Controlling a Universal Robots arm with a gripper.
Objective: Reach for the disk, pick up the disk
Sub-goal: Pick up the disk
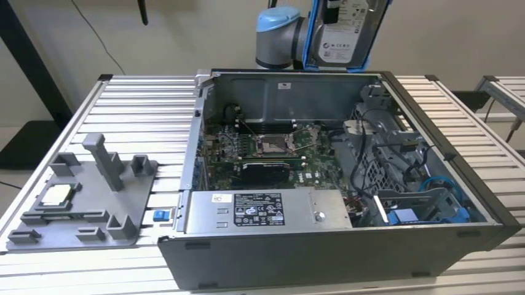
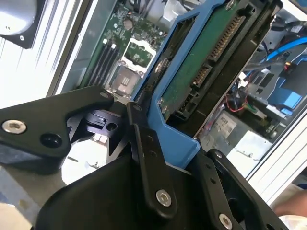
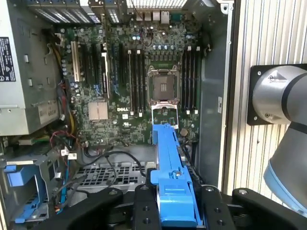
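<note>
A slatted aluminium table point(image 1: 131, 104) carries an open computer case point(image 1: 328, 258), lying on its side with its inside facing up. In the exterior view the arm point(image 1: 279, 37) stands at twelve o'clock behind the case's far wall, its blue-capped joint just beyond the rim. The wrist reaches over the case, so the first wrist view looks straight down onto the motherboard point(image 3: 120, 96). In the second wrist view the gripper point(image 2: 175, 143) is clamped on the disk point(image 2: 192, 72), its black fingers point(image 2: 148, 158) pressing the bright blue bracket from both sides. The drive's green circuit-board face and connector edge jut out past the fingertips. In the first wrist view the disk point(image 3: 168, 143) shows edge-on between the two fingers, hanging above the board near the CPU socket point(image 3: 164, 86). In the exterior view the disk point(image 1: 348, 31) is held upright at one o'clock, white label showing, well clear above the case and touching nothing in it. At eight o'clock a grey fixture tray point(image 1: 82, 203) lies on the table beside the case, with a small square chip point(image 1: 56, 195) seated in it. The power supply point(image 1: 262, 212) sits at the case's six o'clock edge.
</note>
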